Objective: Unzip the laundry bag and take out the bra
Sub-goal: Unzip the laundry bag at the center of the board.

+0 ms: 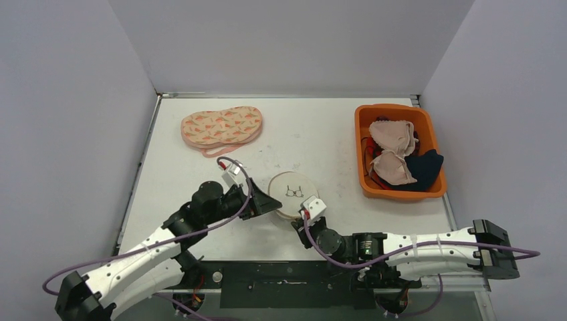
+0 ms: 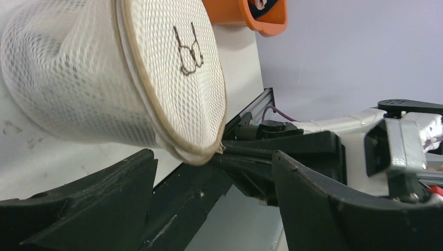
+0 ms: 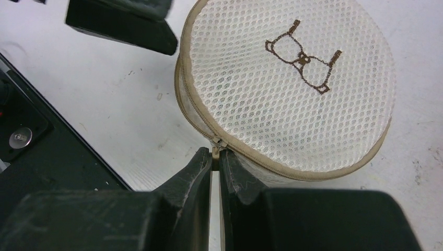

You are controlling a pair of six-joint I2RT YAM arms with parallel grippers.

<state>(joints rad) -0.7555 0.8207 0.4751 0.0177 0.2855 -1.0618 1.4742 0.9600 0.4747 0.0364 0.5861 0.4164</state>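
The round white mesh laundry bag looks partly unzipped, with the bra not yet removed. The right gripper pinches the tan zipper pull. The left gripper stands open beside the bag.

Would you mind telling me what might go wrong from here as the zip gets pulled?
1. The left gripper is open and grips nothing, so the laundry bag may slide along with the pull instead of unzipping.
2. The right gripper pinches the small zipper pull only at its fingertips; it could slip out.
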